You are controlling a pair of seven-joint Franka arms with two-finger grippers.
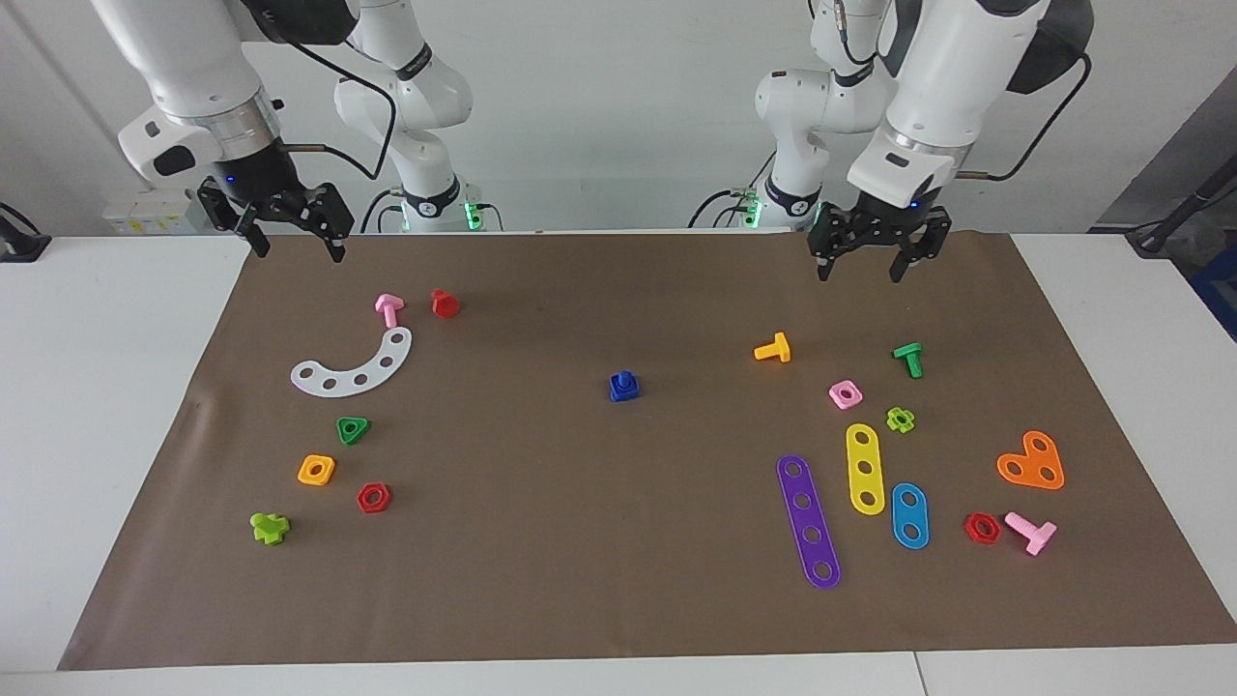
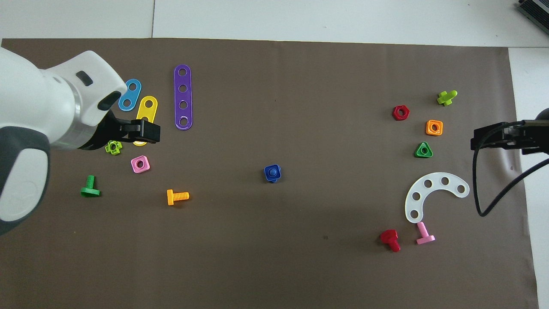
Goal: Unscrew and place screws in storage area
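Note:
The blue screw (image 1: 624,384) (image 2: 272,173) sits joined with a blue square nut at the middle of the brown mat. The storage area is the patch of mat toward the right arm's end, with a white curved strip (image 1: 353,366) (image 2: 435,195), a green triangular nut (image 1: 353,429), an orange square nut (image 1: 316,470) and a red hex nut (image 1: 373,498). My left gripper (image 1: 858,275) (image 2: 146,131) hangs open and empty over the parts at the left arm's end. My right gripper (image 1: 299,253) (image 2: 482,138) waits open over the mat's edge beside the storage area.
Toward the left arm's end lie purple (image 1: 809,520), yellow (image 1: 865,469) and blue (image 1: 909,515) strips, an orange plate (image 1: 1032,461), an orange bolt (image 1: 773,349), a green bolt (image 1: 908,359) and small nuts. A pink bolt (image 1: 388,308) and a red bolt (image 1: 444,304) lie by the white strip.

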